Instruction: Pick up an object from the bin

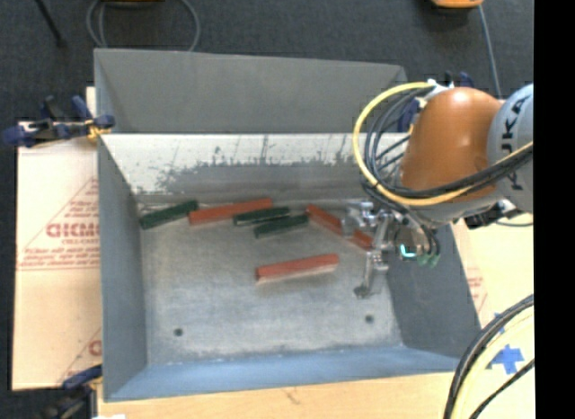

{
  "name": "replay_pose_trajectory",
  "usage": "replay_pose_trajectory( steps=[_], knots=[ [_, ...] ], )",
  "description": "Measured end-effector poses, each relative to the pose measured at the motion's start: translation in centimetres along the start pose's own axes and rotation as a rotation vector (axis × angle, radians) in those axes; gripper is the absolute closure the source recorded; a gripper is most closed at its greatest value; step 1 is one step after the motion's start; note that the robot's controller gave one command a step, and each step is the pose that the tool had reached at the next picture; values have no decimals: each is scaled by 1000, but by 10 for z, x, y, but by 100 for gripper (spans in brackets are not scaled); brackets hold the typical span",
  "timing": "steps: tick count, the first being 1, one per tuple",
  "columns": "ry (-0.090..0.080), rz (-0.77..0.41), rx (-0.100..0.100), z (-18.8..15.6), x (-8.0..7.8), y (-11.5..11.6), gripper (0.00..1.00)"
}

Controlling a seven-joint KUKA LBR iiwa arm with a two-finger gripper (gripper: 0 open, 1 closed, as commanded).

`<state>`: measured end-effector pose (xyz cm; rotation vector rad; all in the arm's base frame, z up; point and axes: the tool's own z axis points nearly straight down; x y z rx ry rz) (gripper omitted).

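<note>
One red bar [296, 269] lies by itself on the floor of the bin [121, 282], nearest to my end effector [367, 284]. It is a flat, straight-edged strip with a dull face. Its long axis runs left to right across the view, with the right end tipped slightly toward the back wall. That end points at the end effector, which hangs just beside it over bare, scuffed grey metal. Whether the end effector is spread or pressed together I cannot tell. Behind the bar, a shorter red strip [325, 220] slants down toward the arm. Along the foot of the back wall lie a pair of dark green strips [280, 225], a long red strip [229, 212] and a lone green strip [169, 215], all lying roughly left to right.
</note>
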<state>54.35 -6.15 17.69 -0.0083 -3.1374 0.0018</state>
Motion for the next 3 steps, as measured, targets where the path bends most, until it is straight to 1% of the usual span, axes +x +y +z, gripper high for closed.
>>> replay_pose_trajectory(
  steps=[1,2,3],
  knots=[
    [-6,-163,0,109,-8,12,0],
    [-10,-165,2,105,-9,12,100],
    [-18,-231,4,-33,-47,-5,100]
  ],
)
